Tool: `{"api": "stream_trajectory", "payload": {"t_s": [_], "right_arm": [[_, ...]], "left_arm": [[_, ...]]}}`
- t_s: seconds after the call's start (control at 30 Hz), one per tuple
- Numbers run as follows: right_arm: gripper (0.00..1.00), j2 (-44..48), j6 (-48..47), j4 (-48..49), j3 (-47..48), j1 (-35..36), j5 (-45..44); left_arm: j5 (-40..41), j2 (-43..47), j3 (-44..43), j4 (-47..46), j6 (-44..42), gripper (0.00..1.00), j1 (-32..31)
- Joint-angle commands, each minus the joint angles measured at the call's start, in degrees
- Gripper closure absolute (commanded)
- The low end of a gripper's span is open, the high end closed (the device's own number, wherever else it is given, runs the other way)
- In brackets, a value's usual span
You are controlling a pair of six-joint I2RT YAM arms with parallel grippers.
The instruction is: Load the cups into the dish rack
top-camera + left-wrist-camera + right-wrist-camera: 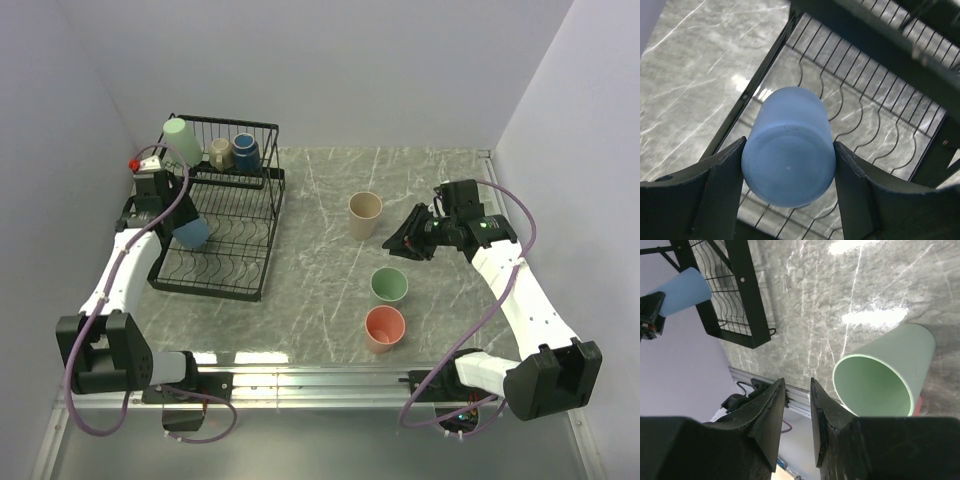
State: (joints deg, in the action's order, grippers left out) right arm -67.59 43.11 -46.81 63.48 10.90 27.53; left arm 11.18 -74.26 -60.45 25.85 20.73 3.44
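From above, the left gripper (183, 218) holds the light blue cup (192, 234) over the slotted tier of the dish rack (210, 290); the green cup (389, 286) and 2 others stand on the table (320, 200). The left wrist shows both fingers (720, 185) clamping its sides, base toward the camera. The move now is to lower it straight between the wires before letting go. The right wrist shows the right gripper (797, 390) narrow and empty, just beside the green cup.

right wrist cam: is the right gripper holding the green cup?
No, the right gripper has nothing between its fingers; the pale green cup sits on the table beside them.
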Motion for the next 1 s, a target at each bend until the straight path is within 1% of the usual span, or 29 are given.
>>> {"api": "stream_trajectory", "payload": {"t_s": [0.0, 0.03, 0.17, 0.27, 0.3, 0.37, 0.4, 0.47, 0.5, 0.53, 0.6, 0.67, 0.7, 0.77, 0.8, 0.87, 0.93, 0.97], "right_arm": [[0.66, 0.7, -0.8, -0.2, -0.2, 0.3, -1.5], [0.66, 0.7, -0.6, -0.1, -0.3, 0.3, -1.6], [0.67, 0.6, 0.2, 0.2, -0.6, 0.4, -1.9], [0.68, 0.4, 0.5, 0.4, -0.7, 0.2, -2.1], [0.68, 0.4, 0.5, 0.4, -0.8, 0.3, -2.1], [0.69, 0.4, 0.7, 0.7, -0.9, 0.4, -2.1], [0.69, 0.2, 0.8, 0.9, -1.1, 0.4, -2.1], [0.69, 0.2, 1.1, 1.2, -1.3, 0.4, -2.1], [0.69, 0.1, 1.2, 1.4, -1.4, 0.4, -2.1], [0.69, -0.1, 1.2, 1.4, -1.4, 0.4, -2.1], [0.69, -0.3, 1.2, 1.5, -1.5, 0.4, -2.1], [0.69, -0.5, 1.2, 1.7, -1.5, 0.3, -2.0], [0.69, -0.5, 1.2, 1.8, -1.5, 0.4, -2.0], [0.7, -0.7, 1.2, 1.8, -1.4, 0.4, -2.0], [0.69, -0.6, 1.1, 1.9, -1.4, 0.4, -2.0], [0.7, -0.5, 1.1, 2.1, -1.6, 0.4, -2.0], [0.7, -0.3, 1.1, 2.3, -1.9, 0.5, -2.0], [0.7, -0.3, 1.0, 2.3, -2.1, 0.5, -1.9]], "left_arm": [[-2.0, -1.9, -0.8, -6.6, 0.4, 1.0, 0.5], [-1.9, -3.2, -0.9, -6.7, 0.4, 1.0, 0.5], [-1.0, -4.0, -0.6, -8.5, -0.2, 0.98, 0.8], [-0.7, -5.1, -1.6, -8.6, -1.0, 0.93, 1.1], [-0.5, -5.6, -2.0, -8.2, -1.4, 0.89, 1.2], [-0.1, -6.4, -2.3, -7.9, -1.5, 0.85, 1.1], [0.1, -6.4, -2.2, -8.1, -1.3, 0.79, 1.2], [0.0, -6.2, -1.8, -8.6, -1.2, 0.73, 1.2], [0.0, -6.3, -1.9, -8.6, -1.1, 0.63, 1.2], [-0.2, -6.7, -1.9, -8.5, -1.0, 0.59, 1.2], [-0.7, -6.9, -2.1, -8.5, -0.8, 0.51, 1.3], [-0.8, -6.8, -2.3, -8.7, -0.5, 0.46, 1.2], [-0.7, -6.8, -2.3, -8.7, -0.4, 0.39, 1.3], [-0.3, -7.0, -3.2, -8.2, -0.4, 0.32, 1.3], [-0.1, -6.9, -3.5, -7.7, -0.3, 0.26, 1.2], [0.2, -6.5, -4.2, -7.4, -0.1, 0.22, 1.3], [0.4, -5.8, -5.2, -6.8, 0.0, 0.14, 1.3], [0.5, -5.6, -5.5, -6.3, 0.1, 0.07, 1.2]]}}
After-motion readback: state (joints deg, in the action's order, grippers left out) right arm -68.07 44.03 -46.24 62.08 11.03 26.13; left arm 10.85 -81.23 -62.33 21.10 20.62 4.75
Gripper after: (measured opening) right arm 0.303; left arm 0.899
